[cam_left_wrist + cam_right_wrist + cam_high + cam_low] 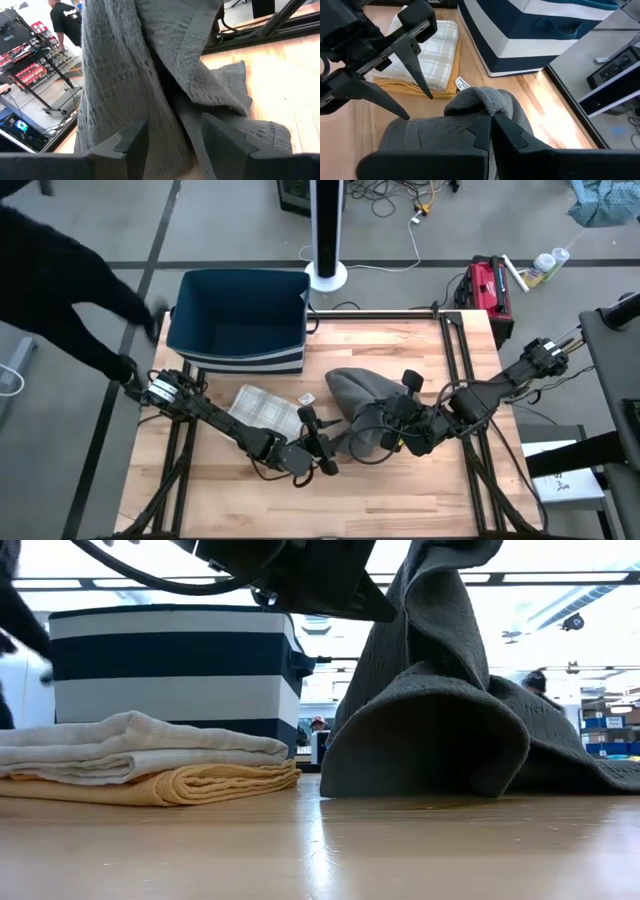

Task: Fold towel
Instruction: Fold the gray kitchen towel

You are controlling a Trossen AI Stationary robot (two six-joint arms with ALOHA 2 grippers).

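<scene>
I am holding the grey towel (358,392) lifted at bench centre, right gripper (490,131) pinching its edge. Left gripper (318,442), spread at seven o'clock, should be closing squarely on the hanging corner.

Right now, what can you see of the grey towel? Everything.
The grey towel is a textured, waffle-like cloth with a flat hemmed border, unfolded and bunched mid-table. The right gripper is shut on a pinched fold, lifting it so it drapes to the wooden table. The left gripper has open fingers just short of a hanging edge.
</scene>
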